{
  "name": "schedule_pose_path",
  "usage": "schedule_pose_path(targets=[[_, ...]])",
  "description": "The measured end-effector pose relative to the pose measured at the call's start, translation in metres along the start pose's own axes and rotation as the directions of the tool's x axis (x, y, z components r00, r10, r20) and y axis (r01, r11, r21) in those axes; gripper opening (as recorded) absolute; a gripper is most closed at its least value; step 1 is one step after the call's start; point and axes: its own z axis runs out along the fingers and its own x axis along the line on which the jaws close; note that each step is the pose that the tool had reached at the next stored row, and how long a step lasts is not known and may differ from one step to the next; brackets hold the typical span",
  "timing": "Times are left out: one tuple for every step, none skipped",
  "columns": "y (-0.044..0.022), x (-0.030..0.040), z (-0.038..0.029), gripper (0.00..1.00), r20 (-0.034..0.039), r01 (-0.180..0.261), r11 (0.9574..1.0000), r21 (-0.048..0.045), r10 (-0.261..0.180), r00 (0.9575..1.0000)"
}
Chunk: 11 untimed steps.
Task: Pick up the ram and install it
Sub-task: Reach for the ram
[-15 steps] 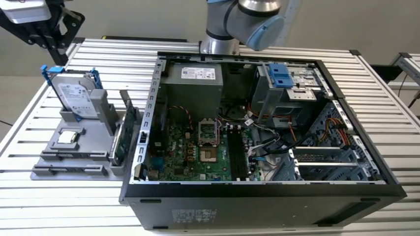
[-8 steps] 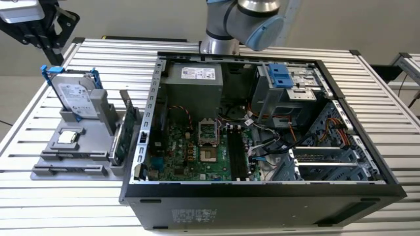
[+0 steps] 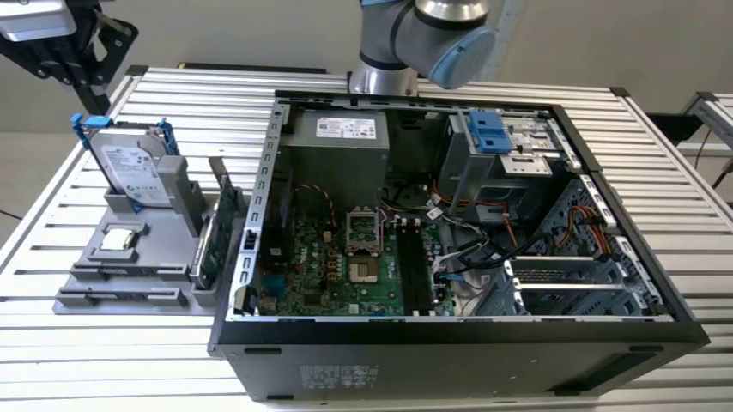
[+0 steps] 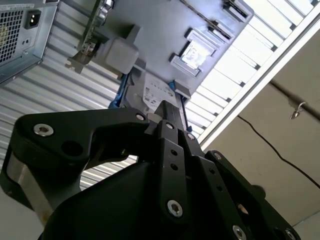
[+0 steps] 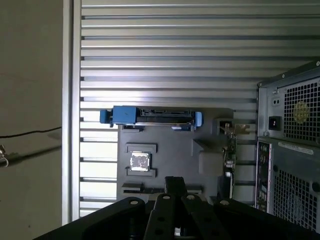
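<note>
On the slatted worktop (image 3: pixel 69 360), to the exterior view's left of the open computer case (image 3: pixel 458 360), a grey parts holder (image 3: pixel 172 215) is found. It carries a hard drive in a blue frame (image 3: pixel 129 167), a processor chip (image 3: pixel 118 241) and a green expansion card (image 3: pixel 218 227) stood on edge. The ram (image 3: pixel 120 298) is judged to be the long dark strip lying along the holder's front edge; it is not lifted. The gripper (image 3: pixel 89 81) is held high above the holder, well apart from the ram. Its fingers (image 5: pixel 175 186) are seen in the first wrist view pressed together, with nothing between them. The memory slots (image 3: pixel 413 266) on the motherboard (image 3: pixel 332 266) are noted as unfilled, as far as can be told. Assessment: no step is completed; pick-up and installation are both outstanding.
</note>
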Motion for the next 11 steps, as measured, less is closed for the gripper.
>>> schedule_pose_path(targets=[[-0.0010,0.0001,0.0000,0.00,0.0000,0.001,1.0000,0.0000,-0.001,1.0000],[-0.0019,0.0002,-0.0001,0.00,0.0001,0.002,1.0000,0.0000,-0.002,1.0000],[-0.0028,0.0003,-0.0001,0.00,0.0005,0.004,1.0000,0.0001,-0.004,1.0000],[-0.0036,0.0005,-0.0001,0.00,0.0011,0.007,1.0000,0.0002,-0.007,1.0000],[-0.0045,0.0007,-0.0002,0.00,0.0023,0.011,0.9999,0.0004,-0.011,0.9999],[-0.0054,0.0008,-0.0002,0.00,0.0040,0.015,0.9999,0.0004,-0.015,0.9999],[-0.0061,0.0010,-0.0002,0.00,0.0058,0.019,0.9998,0.0006,-0.019,0.9998],[-0.0069,0.0011,-0.0003,0.00,0.0079,0.023,0.9997,0.0008,-0.023,0.9997],[-0.0077,0.0014,-0.0003,0.00,0.0098,0.027,0.9996,0.0009,-0.027,0.9996],[-0.0085,0.0016,-0.0003,0.00,0.0115,0.030,0.9996,0.0010,-0.030,0.9995],[-0.0095,0.0018,-0.0004,0.00,0.0130,0.032,0.9995,0.0012,-0.032,0.9994]])
